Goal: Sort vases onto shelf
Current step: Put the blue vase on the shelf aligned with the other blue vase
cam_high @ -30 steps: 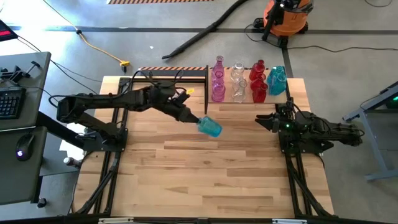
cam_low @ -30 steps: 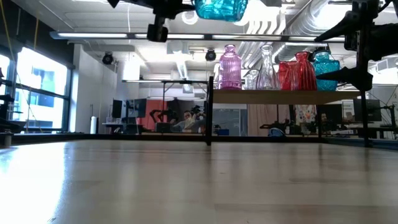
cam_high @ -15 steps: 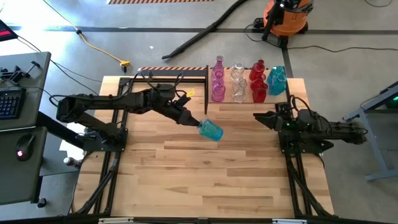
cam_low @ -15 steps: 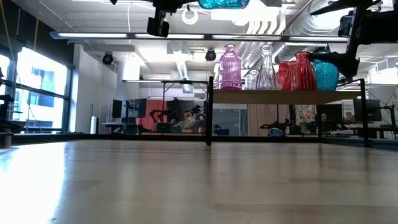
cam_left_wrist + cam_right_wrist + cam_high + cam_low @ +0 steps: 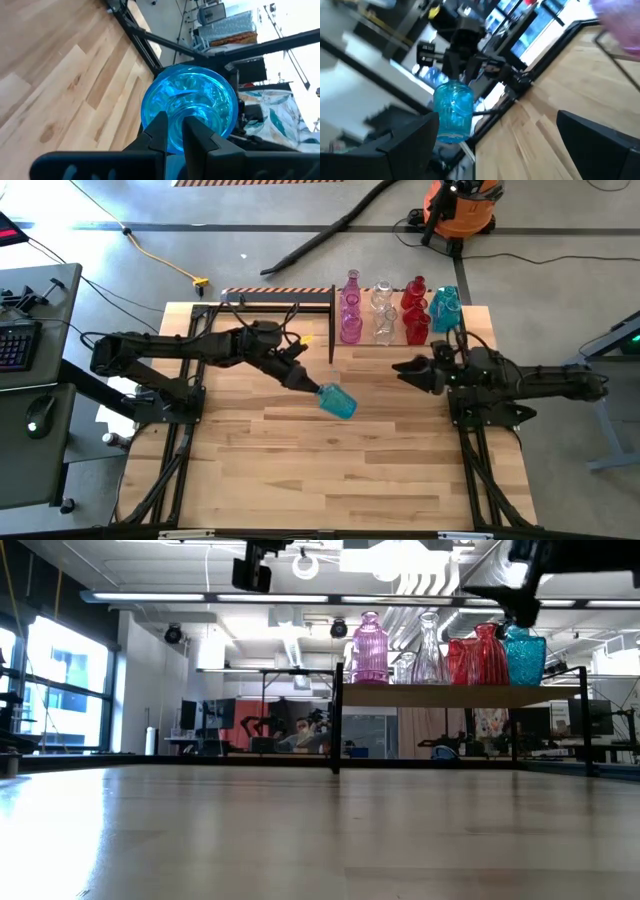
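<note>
Now the left gripper [image 5: 305, 383] pinches the blue vase [image 5: 338, 401] by its neck, up over the counter [image 5: 300, 470]. Its body points toward 3 o'clock, where the wide-open right gripper [image 5: 408, 372] waits.

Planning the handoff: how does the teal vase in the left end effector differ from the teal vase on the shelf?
The held teal vase hangs tilted over the open tabletop, gripped at its neck by the left end effector; the shelved teal vase stands upright at the shelf's right end beside the red vases. The right end effector waits open between them. Both vases are translucent teal glass.
</note>
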Robot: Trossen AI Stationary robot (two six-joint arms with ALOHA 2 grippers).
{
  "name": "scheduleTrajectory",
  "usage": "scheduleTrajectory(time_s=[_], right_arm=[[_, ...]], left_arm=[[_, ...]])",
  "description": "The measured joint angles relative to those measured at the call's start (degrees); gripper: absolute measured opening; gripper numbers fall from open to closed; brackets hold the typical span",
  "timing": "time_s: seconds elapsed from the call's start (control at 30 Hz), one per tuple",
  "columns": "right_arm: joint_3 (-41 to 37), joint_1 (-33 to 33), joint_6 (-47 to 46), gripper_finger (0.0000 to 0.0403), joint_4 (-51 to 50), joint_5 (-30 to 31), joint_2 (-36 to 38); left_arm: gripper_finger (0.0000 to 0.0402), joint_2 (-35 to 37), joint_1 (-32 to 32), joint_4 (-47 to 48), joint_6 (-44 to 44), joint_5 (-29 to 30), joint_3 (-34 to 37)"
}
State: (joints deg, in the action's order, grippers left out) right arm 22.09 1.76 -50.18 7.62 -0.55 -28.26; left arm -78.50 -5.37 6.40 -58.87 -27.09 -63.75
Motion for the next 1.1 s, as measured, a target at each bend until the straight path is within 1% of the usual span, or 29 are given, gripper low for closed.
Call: scheduleTrajectory(time_s=[0.1,0.27,0.43,0.7,1.1], right_arm=[[3.6,0.0,3.4,0.0385,0.0,-3.0,-4.5],[9.0,0.0,4.3,0.0385,-1.9,-7.1,-10.9],[13.3,-0.8,6.0,0.0385,-4.1,-7.7,-16.8],[19.1,-3.5,6.7,0.0385,-4.3,-8.7,-25.8],[27.7,-7.5,6.7,0.0385,-5.3,-8.0,-40.5]], left_arm=[[0.0021,0.0,0.8,1.3,0.0,0.0,0.0],[0.0022,0.0,1.8,4.9,0.6,0.4,0.0],[0.0022,0.0,2.5,7.0,2.4,0.4,0.0],[0.0022,0.0,2.4,10.9,2.1,-1.3,0.0],[0.0024,0.0,2.5,16.3,6.9,-1.3,0.0]])
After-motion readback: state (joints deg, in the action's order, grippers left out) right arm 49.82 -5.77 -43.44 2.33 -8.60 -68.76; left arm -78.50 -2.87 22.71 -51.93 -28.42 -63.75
